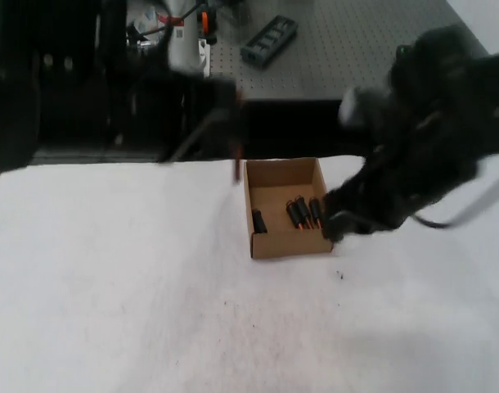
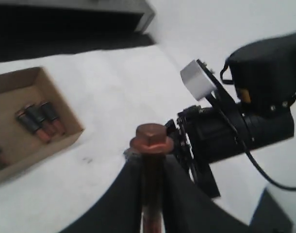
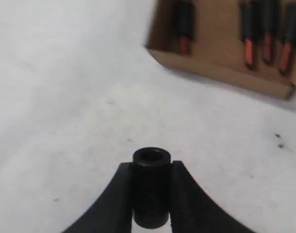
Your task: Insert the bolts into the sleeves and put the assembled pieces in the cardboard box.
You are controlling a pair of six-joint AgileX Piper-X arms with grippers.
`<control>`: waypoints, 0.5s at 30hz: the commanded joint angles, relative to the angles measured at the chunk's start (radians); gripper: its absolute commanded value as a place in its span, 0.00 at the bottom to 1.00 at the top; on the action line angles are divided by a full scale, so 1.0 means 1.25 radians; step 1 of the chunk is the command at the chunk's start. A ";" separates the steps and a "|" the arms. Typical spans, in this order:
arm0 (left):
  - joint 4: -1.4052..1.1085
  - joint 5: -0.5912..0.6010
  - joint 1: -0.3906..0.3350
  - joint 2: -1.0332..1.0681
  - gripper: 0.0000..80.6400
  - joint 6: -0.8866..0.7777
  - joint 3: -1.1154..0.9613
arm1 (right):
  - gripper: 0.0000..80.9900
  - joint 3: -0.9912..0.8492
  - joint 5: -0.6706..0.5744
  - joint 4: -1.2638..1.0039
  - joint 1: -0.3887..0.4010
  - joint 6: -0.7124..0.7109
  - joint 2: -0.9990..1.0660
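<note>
My left gripper point(image 2: 149, 162) is shut on a copper bolt point(image 2: 148, 141) with its hex head pointing away from the wrist. In the high view this bolt point(image 1: 236, 168) hangs just beyond the far left corner of the cardboard box point(image 1: 286, 246). My right gripper point(image 3: 151, 167) is shut on a black sleeve point(image 3: 150, 189), open bore outward, held over the white cloth a short way from the box point(image 3: 221, 73). The right arm point(image 1: 413, 164) hovers at the box's right side. Several assembled pieces point(image 1: 303, 213) lie in the box, three side by side point(image 2: 39, 121).
White cloth point(image 1: 110, 286) covers the bench around the box. Behind it a dark gap and a grey perforated table point(image 1: 356, 41) hold a grey block point(image 1: 268, 39) and other gear. The right arm's cable point(image 1: 462, 217) loops out over the cloth.
</note>
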 commanded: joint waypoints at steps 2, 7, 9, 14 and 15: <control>-0.250 0.163 0.001 0.063 0.01 -0.160 -0.004 | 0.03 0.023 -0.051 -0.019 0.003 -0.014 -0.022; -0.399 0.243 0.001 0.119 0.01 -0.225 -0.004 | 0.03 0.142 -0.161 -0.148 0.002 0.052 -0.154; -0.410 0.245 0.001 0.129 0.01 -0.218 -0.004 | 0.03 0.181 -0.202 -0.225 0.002 0.104 -0.177; -0.406 0.267 0.001 0.134 0.01 -0.212 -0.004 | 0.03 0.226 -0.215 -0.439 0.016 0.216 -0.172; -0.406 0.274 0.000 0.134 0.01 -0.210 -0.004 | 0.03 0.228 -0.215 -0.469 0.021 0.232 -0.164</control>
